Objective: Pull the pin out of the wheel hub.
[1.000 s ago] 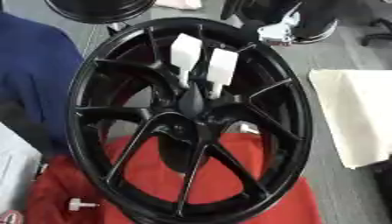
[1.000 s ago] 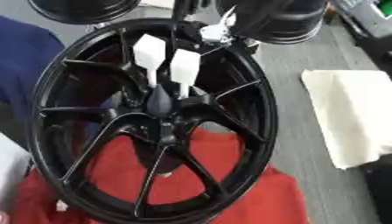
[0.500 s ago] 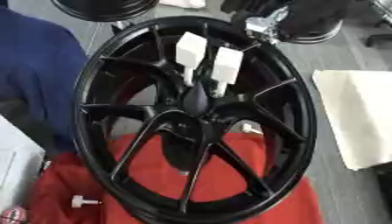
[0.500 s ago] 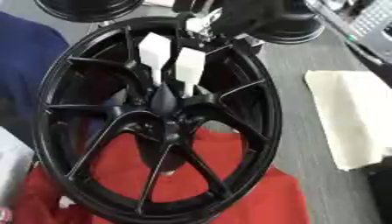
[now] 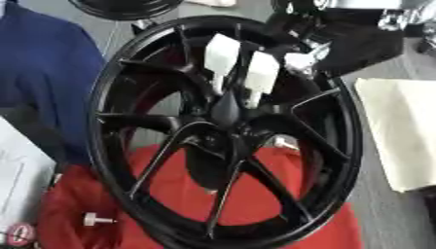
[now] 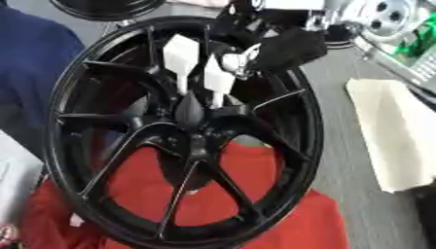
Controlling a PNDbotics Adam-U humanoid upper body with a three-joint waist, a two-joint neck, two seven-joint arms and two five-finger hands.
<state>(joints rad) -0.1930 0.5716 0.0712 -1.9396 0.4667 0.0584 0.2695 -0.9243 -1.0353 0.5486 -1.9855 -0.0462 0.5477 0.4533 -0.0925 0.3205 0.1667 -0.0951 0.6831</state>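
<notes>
Currently the wheel point(image 5: 226, 131) stands tilted on the red cloth point(image 5: 170, 194), exposing two white pins point(image 5: 260, 73) to the right robot hand point(image 6: 285, 48), whose finger state cannot be determined.

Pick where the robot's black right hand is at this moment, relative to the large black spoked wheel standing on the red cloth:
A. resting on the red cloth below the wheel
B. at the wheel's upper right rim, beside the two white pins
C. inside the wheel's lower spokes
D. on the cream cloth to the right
B: the black right hand sits at the upper right rim of the black spoked wheel, close beside the two white pins that stick up from the hub.
</notes>
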